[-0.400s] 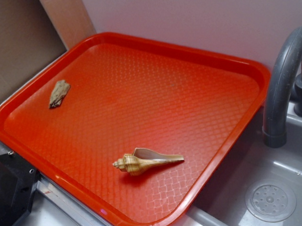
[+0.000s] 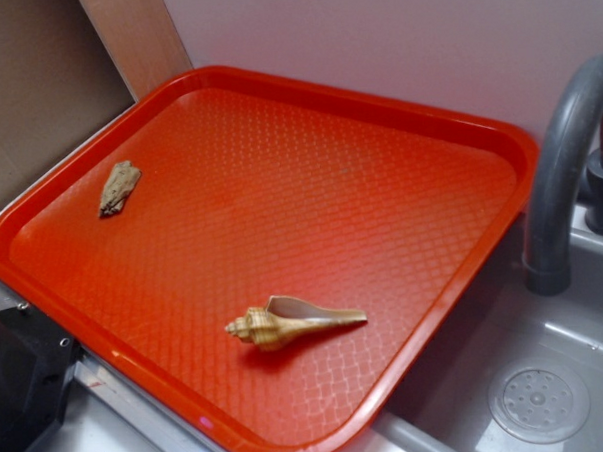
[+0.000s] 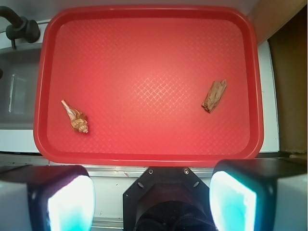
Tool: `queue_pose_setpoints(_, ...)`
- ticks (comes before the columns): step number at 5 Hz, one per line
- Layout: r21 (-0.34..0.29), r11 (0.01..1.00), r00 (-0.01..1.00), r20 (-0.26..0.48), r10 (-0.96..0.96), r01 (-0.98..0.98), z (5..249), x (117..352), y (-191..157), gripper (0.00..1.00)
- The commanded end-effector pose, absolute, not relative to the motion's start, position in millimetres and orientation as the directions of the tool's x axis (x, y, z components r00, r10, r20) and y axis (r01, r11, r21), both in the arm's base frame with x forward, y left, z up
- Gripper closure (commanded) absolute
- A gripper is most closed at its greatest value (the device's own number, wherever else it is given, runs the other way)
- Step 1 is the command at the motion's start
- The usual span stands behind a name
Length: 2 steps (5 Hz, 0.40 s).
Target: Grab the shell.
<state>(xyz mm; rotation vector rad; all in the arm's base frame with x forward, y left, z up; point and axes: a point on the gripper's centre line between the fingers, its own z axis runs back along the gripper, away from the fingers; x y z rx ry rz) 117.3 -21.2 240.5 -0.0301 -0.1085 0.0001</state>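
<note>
The shell (image 2: 291, 324) is a tan-and-cream spiral one with a knobbly end and a long pointed tail. It lies on its side near the front edge of the red tray (image 2: 417, 131). The wrist view shows the shell (image 3: 75, 117) at the tray's lower left. My gripper (image 3: 151, 197) hangs high above the tray's near edge, jaws wide apart with nothing between them. Its pale fingers (image 3: 70, 202) fill the bottom corners of the wrist view. The gripper is out of sight in the exterior view.
A flat brown flaky fragment (image 2: 119, 187) lies at the tray's left side, and the same fragment (image 3: 214, 95) is at right in the wrist view. A grey faucet (image 2: 560, 175) and sink basin (image 2: 539, 401) stand right of the tray. A black block (image 2: 18, 383) sits at the lower left.
</note>
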Motion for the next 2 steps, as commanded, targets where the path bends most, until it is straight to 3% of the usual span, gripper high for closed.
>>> queue_pose_setpoints(1, 0.006, 0.95, 0.929, 0.211, -0.306, 0.312, 243.3, 137.1, -88.4, 0.0)
queue_pose_setpoints(2, 0.01, 0.892, 0.869, 0.221, -0.442, 0.451, 224.9, 150.4, -113.4, 0.0)
